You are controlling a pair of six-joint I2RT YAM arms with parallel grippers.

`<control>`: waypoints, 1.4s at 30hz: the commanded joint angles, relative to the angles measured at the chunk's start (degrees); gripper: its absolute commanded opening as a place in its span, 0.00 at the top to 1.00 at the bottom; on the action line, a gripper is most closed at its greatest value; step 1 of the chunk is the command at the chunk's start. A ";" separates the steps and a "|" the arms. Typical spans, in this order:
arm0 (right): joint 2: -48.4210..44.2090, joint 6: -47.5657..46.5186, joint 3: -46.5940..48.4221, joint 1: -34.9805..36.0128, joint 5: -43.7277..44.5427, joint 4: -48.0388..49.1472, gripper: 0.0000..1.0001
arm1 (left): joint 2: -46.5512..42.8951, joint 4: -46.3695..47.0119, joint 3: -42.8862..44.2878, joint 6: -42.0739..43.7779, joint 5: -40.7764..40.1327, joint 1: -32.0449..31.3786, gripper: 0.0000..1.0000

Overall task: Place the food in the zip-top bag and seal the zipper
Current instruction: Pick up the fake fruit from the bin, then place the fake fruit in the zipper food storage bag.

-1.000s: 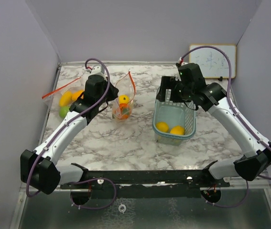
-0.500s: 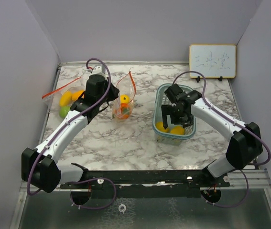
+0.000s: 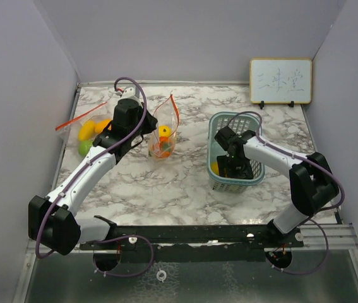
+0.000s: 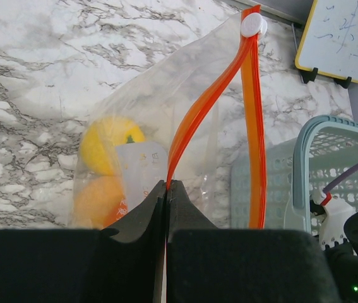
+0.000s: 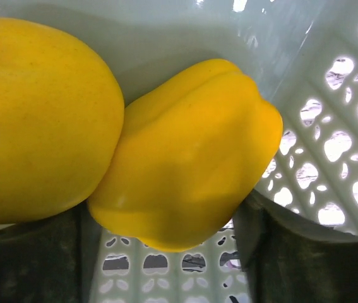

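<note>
A clear zip-top bag point(image 3: 163, 136) with an orange zipper strip stands upright and open at mid-table, with a yellow fruit point(image 4: 109, 142) and an orange fruit point(image 4: 93, 202) inside. My left gripper point(image 4: 166, 186) is shut on the bag's orange zipper edge; it also shows in the top view point(image 3: 142, 129). My right gripper point(image 3: 232, 165) is down inside the pale green basket point(image 3: 211, 136). It is open, with a finger on each side of a yellow pepper-shaped fruit point(image 5: 191, 151). A round yellow fruit point(image 5: 33, 120) lies against that one.
A second bag with a red zipper lies at the far left, holding yellow fruits point(image 3: 93, 129) and a green one point(image 3: 85, 147). A small whiteboard point(image 3: 281, 81) stands at the back right. Walls enclose the table on three sides.
My right arm has swung forward and gone down into the basket, over the two yellow fruits. My left gripper has kept still on the bag's edge.
</note>
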 commanded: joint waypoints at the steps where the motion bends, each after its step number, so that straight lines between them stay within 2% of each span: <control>1: 1.45 -0.06 1.77 -0.24 0.10 3.90 0.46 | -1.17 -0.25 1.39 1.09 -0.46 0.30 1.00; 5: 0.03 -1.18 8.87 -0.24 3.42 -0.02 0.59 | -1.86 -0.49 0.88 1.26 -0.82 0.30 1.00; 10: -0.36 -5.72 27.39 -0.24 6.33 -7.12 0.61 | -2.00 -0.27 0.98 1.25 -0.76 0.30 1.00; 13: 0.50 -8.91 38.85 -0.24 1.08 -7.05 0.63 | -1.74 -0.02 1.21 1.41 -0.82 0.30 1.00; 16: 0.74 -9.68 44.72 -0.24 -10.00 -0.60 0.63 | -1.42 0.31 1.41 1.33 -0.43 0.30 1.00; 19: 0.69 -7.08 45.20 -0.24 -19.25 8.86 0.63 | -1.28 0.45 1.38 1.17 -0.35 0.29 1.00; 24: 1.14 -1.65 38.20 -0.21 -33.97 33.30 0.64 | -1.10 0.66 1.35 0.72 0.26 0.30 1.00; 27: 4.09 3.68 35.22 -0.25 -39.95 44.84 0.64 | -1.26 0.59 1.39 0.63 0.43 0.30 1.00; 30: 7.74 8.43 34.57 -0.17 -44.27 51.98 0.63 | -1.59 0.09 1.68 0.77 0.24 0.30 1.00; 34: 11.73 11.21 34.92 0.40 -45.37 54.09 0.64 | -2.12 -0.29 1.37 0.84 0.09 0.31 1.00; 42: 10.57 7.80 30.76 1.26 -32.93 40.41 0.60 | -2.42 -0.56 2.53 1.32 -0.41 0.35 1.00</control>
